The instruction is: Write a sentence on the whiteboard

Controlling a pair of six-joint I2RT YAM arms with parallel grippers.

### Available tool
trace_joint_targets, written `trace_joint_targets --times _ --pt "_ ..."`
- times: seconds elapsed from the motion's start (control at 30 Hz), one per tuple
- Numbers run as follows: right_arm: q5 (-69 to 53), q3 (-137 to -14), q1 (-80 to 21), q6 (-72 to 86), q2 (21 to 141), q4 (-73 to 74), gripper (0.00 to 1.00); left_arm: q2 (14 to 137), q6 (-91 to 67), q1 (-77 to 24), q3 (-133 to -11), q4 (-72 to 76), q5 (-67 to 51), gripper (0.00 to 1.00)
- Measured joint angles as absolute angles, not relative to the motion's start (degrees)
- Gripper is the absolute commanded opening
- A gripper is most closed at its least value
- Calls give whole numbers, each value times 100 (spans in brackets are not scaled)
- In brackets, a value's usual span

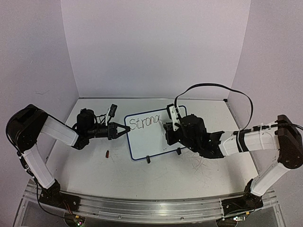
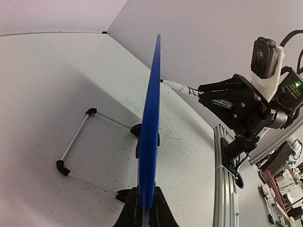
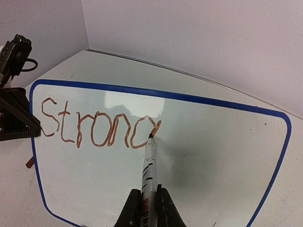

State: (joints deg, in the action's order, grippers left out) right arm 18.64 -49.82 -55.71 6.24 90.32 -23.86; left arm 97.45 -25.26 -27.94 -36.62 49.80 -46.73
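The whiteboard (image 1: 154, 137) with a dark-blue rim stands tilted on two black clip feet mid-table. My left gripper (image 1: 124, 129) is shut on its left edge; in the left wrist view the rim (image 2: 150, 127) runs edge-on up from my fingers (image 2: 127, 213). My right gripper (image 3: 146, 208) is shut on a white marker (image 3: 147, 170), whose tip touches the board (image 3: 213, 151) at the last stroke. The sentence (image 3: 97, 127) reads "Stron" plus a partly drawn "g", in reddish-brown letters on one line; it also shows in the top view (image 1: 144, 122).
A small dark marker cap (image 1: 107, 153) lies on the table left of the board. A wire stand (image 2: 80, 151) lies behind the board in the left wrist view. The tabletop (image 1: 189, 175) is scuffed. Walls enclose the back and sides. A metal rail (image 1: 151, 208) runs along the near edge.
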Motion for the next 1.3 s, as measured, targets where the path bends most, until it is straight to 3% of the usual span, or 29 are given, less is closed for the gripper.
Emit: trace_joint_targets --times 1.17,1.3 --pt "1638 -5050 -5808 755 9203 -2174 0 9734 -2432 -2794 -3662 4945 -4644 0" --pt "1554 -4680 -5806 649 8721 -2305 0 9734 -2414 -2794 -3662 4945 -4648 0"
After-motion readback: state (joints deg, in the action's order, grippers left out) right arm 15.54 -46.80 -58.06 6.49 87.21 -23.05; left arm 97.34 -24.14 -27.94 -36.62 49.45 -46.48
